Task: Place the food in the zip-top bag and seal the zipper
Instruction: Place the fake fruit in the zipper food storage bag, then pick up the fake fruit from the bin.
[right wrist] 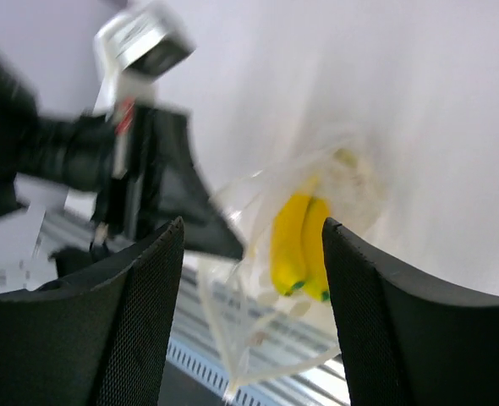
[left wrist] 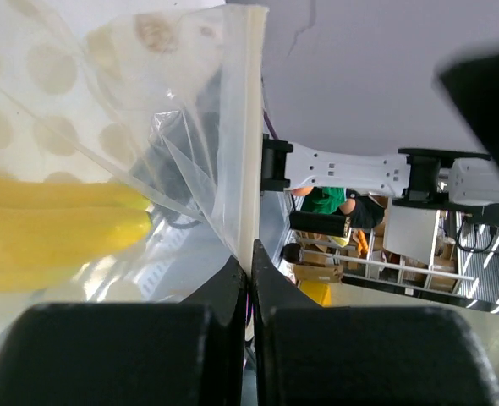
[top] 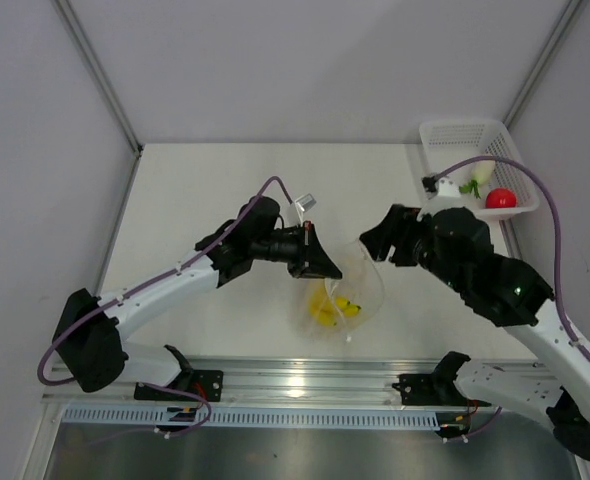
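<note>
The clear zip-top bag (top: 353, 283) hangs open over the middle of the table with the yellow banana bunch (top: 333, 308) inside it. My left gripper (top: 322, 264) is shut on the bag's left rim. In the left wrist view the zipper strip (left wrist: 251, 127) runs up from between the pinched jaws of the left gripper (left wrist: 249, 260), and the banana (left wrist: 55, 228) shows through the plastic. My right gripper (top: 373, 243) stands open just right of the bag's mouth, holding nothing. Through its spread jaws (right wrist: 251, 227) I see the banana (right wrist: 300, 245) inside the bag (right wrist: 249, 338).
A white mesh basket (top: 453, 133) sits at the far right corner. It holds the white radish with green leaves (top: 478, 178) and the round red fruit (top: 500, 198). A metal rail (top: 305, 380) runs along the near edge of the table.
</note>
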`<state>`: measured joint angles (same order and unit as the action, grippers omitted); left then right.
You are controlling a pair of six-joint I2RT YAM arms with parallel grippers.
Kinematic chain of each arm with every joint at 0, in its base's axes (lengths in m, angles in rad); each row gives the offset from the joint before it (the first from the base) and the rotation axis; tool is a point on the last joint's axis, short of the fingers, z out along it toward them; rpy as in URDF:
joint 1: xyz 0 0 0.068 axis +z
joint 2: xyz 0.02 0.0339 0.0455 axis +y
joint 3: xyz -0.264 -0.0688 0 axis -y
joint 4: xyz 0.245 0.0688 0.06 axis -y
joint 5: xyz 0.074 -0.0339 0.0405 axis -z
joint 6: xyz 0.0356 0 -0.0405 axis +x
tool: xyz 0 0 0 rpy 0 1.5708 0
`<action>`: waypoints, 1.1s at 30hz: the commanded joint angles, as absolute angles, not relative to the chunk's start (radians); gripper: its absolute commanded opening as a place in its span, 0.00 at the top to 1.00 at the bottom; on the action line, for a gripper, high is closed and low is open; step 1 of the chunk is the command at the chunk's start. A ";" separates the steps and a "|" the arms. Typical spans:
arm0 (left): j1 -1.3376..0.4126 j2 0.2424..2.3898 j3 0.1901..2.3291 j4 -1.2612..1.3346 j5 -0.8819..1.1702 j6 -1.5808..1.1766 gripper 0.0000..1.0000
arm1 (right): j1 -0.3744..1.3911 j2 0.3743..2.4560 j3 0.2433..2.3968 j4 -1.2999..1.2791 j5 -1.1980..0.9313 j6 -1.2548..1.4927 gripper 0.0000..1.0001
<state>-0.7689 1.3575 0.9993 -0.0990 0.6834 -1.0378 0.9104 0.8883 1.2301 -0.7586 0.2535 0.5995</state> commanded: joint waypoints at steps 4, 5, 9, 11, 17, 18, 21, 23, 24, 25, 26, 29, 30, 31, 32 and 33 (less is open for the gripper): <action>-0.743 1.296 1.068 -0.140 0.686 -0.993 0.99 | 0.486 1.060 1.385 -0.844 0.175 0.509 0.33; -0.738 1.298 1.069 -0.141 0.687 -0.989 1.00 | 0.432 1.077 1.399 -0.844 0.134 0.497 0.33; -0.726 1.296 1.081 -0.147 0.684 -0.968 1.00 | 0.180 1.187 1.428 -0.790 0.034 0.462 0.33; -0.724 1.299 1.092 -0.172 0.670 -0.950 0.99 | 0.061 1.262 1.443 -0.743 0.012 0.448 0.32; -0.724 1.295 1.101 -0.207 0.629 -0.874 0.99 | -0.096 1.440 1.502 -0.566 0.025 0.439 0.30; -0.726 1.292 1.083 -0.207 0.626 -0.861 0.99 | -0.119 1.500 1.512 -0.528 0.026 0.439 0.31; -0.724 1.278 1.062 -0.227 0.615 -0.827 1.00 | -0.156 1.635 1.604 -0.503 0.072 0.440 0.31; -0.726 1.266 1.065 -0.233 0.607 -0.813 0.99 | -0.166 1.698 1.655 -0.497 0.132 0.425 0.31; -0.724 1.262 1.062 -0.229 0.609 -0.805 1.00 | -0.169 1.727 1.699 -0.486 0.153 0.401 0.31; -0.724 1.261 1.060 -0.229 0.609 -0.799 0.99 | -0.176 1.785 1.725 -0.486 0.184 0.387 0.30; -0.724 1.256 1.065 -0.229 0.606 -0.792 0.99 | -0.181 1.811 1.749 -0.486 0.205 0.374 0.30; -0.724 1.255 1.062 -0.226 0.589 -0.767 1.00 | -0.209 1.914 1.836 -0.495 0.245 0.344 0.26; -0.724 1.255 1.060 -0.222 0.583 -0.764 0.99 | -0.215 1.940 1.889 -0.523 0.248 0.341 0.23; -0.726 1.259 1.040 -0.209 0.581 -0.767 0.99 | -0.225 1.991 1.914 -0.541 0.265 0.333 0.20; -0.724 1.262 1.034 -0.200 0.581 -0.775 0.99 | -0.232 2.017 1.945 -0.561 0.278 0.333 0.19; -0.724 1.266 1.025 -0.184 0.603 -0.790 0.99 | -0.235 2.041 1.974 -0.601 0.294 0.328 0.18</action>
